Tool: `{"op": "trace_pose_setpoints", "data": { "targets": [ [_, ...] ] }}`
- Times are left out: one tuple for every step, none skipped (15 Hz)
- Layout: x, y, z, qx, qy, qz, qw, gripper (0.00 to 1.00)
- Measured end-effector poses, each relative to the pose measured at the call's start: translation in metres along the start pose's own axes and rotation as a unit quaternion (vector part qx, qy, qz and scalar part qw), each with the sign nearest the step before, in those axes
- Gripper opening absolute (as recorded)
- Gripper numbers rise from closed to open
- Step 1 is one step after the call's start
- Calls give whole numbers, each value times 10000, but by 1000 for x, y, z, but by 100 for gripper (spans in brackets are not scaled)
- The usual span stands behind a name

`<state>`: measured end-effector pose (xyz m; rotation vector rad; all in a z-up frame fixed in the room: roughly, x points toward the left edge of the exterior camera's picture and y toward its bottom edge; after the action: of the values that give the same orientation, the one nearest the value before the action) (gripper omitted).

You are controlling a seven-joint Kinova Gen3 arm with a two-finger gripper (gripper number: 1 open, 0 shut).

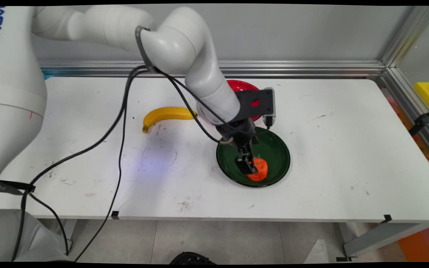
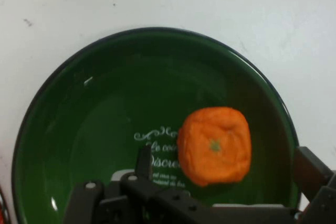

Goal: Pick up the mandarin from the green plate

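Note:
An orange fruit [image 1: 260, 171] [image 2: 214, 145] with a small green stem mark lies in a dark green plate [image 1: 279, 149] [image 2: 79, 129], toward its near rim. My black gripper [image 1: 251, 165] [image 2: 227, 157] hangs low over the plate and is open, with one finger on each side of the fruit. In the hand view there is a gap between the fruit and each finger, so nothing is held. White lettering on the plate's bottom is partly hidden by the fruit and the linkage.
A yellow banana [image 1: 165, 113] lies on the table left of the plate. A red bowl [image 1: 242, 85] stands just behind the plate, mostly hidden by the arm's wrist. Black cables [image 1: 121, 149] hang down across the table's left half.

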<state>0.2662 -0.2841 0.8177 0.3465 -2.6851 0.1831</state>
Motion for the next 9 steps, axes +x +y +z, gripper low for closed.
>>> {"op": "trace_pose_setpoints", "data": {
  "targets": [
    [0,0,6,8,23,-13,10000,100],
    [0,0,11,14,41,-28,10000,100],
    [0,0,17,20,56,-46,10000,100],
    [-1,-1,22,28,70,-60,10000,100],
    [-1,-1,26,33,79,-72,9999,100],
    [-2,-1,30,40,85,-85,9999,100],
    [-3,-2,34,44,90,-100,9999,100],
    [-4,-2,37,43,94,-113,9999,100],
    [-5,-3,40,41,96,-129,9999,100]
  ]
}}
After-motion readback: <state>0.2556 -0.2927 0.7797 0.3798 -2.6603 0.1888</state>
